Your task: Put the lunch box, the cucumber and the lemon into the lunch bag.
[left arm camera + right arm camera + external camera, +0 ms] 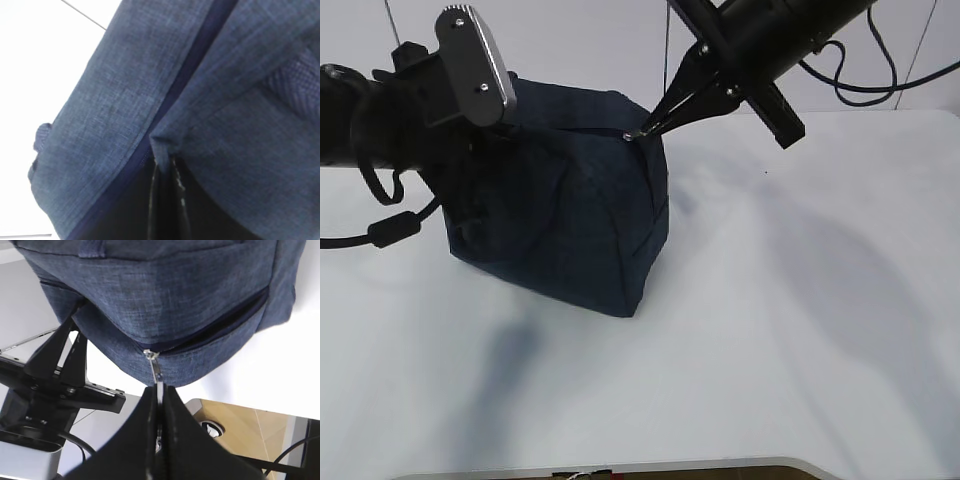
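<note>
The dark navy lunch bag (570,220) stands on the white table, left of centre. My right gripper (648,126) reaches down to the bag's top right corner and is shut on the silver zipper pull (156,371), which shows between its black fingers (172,410). In the right wrist view the gripper (159,389) sits just below the slider. My left gripper (165,162) is shut on a fold of the bag's fabric (162,142) beside the zipper line (190,65). The lunch box, the cucumber and the lemon are out of view.
My left arm (380,110) with its wrist camera covers the bag's upper left side. The white table (770,330) stretches to the right and front of the bag. Black cables (880,80) hang at the back right.
</note>
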Controlling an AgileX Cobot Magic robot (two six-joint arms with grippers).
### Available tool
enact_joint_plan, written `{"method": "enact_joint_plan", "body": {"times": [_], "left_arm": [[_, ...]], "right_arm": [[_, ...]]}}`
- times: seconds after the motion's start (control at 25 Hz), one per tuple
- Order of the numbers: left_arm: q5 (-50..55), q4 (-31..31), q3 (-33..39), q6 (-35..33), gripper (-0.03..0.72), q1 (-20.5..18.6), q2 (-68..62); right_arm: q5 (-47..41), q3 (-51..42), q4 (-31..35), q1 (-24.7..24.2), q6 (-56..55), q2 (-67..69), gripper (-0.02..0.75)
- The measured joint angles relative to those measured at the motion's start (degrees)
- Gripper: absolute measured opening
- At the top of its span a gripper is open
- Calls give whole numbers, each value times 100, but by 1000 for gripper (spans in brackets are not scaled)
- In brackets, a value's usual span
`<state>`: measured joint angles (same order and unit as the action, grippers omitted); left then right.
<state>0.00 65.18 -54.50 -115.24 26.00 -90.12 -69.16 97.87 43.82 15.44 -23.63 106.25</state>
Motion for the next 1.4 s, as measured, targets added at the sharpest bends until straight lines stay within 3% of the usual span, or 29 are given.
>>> {"method": "enact_joint_plan", "body": {"times": [1.4], "left_arm": [[-721, 490, 36, -15, -8, 0, -242]], "right_arm": [[15, -62, 303, -383, 642, 650, 5]]}}
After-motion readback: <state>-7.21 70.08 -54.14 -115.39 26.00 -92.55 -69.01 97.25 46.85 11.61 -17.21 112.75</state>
